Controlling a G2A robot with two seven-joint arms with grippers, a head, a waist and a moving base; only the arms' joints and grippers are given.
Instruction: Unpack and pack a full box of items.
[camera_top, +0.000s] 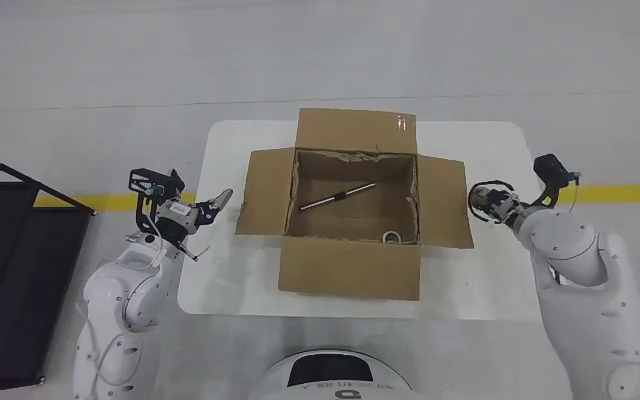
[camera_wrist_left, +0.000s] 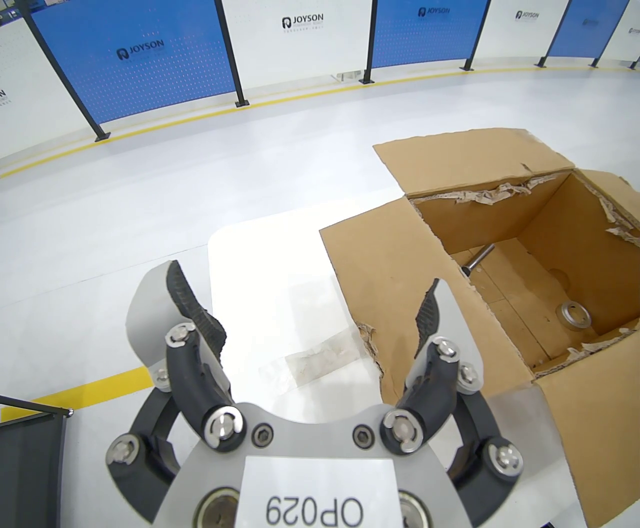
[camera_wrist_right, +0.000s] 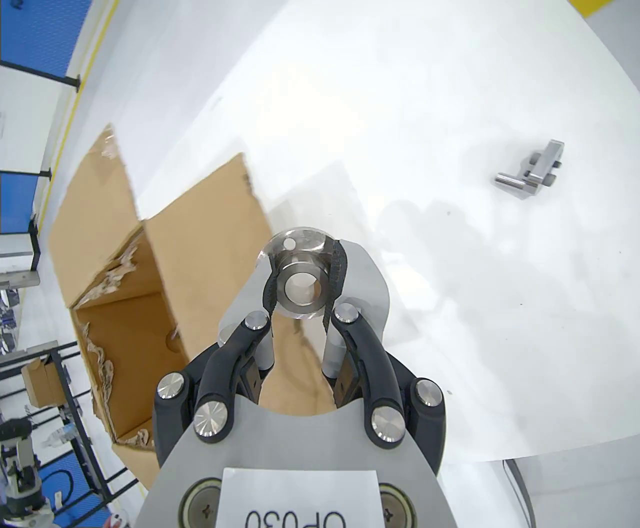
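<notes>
At the left edge of the table (camera_top: 480, 285), the left gripper (camera_wrist_left: 304, 280) is held just beside the box's left flap (camera_top: 262, 192), its fingers (camera_wrist_left: 192, 305) spread wide with nothing between them. It is pointed toward the open box (camera_top: 350, 268), and the posture is judged to be a waiting one: an empty, opened gripper parked beside the carton can be sent in for the next item without the other arm being crossed.

At the middle of the table the box is stood with all four flaps folded outward, so that the cavity can be reached from above by either arm. Two items are seen on its floor: a slim metal rod (camera_top: 337, 196), laid diagonally across the bottom, and a small metal ring (camera_wrist_left: 573, 315), lying flat near the front wall (the one nearest the robot). The two are well apart.

Just past the box's right flap (camera_top: 443, 200), the right gripper (camera_wrist_right: 305, 272) is held above the table, its pads (camera_wrist_right: 339, 270) pressed against the collar of a flanged metal bushing (camera_wrist_right: 299, 299), which is pinched with its bore turned back toward the wrist. The part is carried clear of the carton, so unpacking is judged to be the step in hand, with a set-down on the table's right side as the likely aim. A small metal bracket (camera_wrist_right: 532, 172) is already laid on that side, well apart from the gripper, which suggests that emptied items are being gathered there.
</notes>
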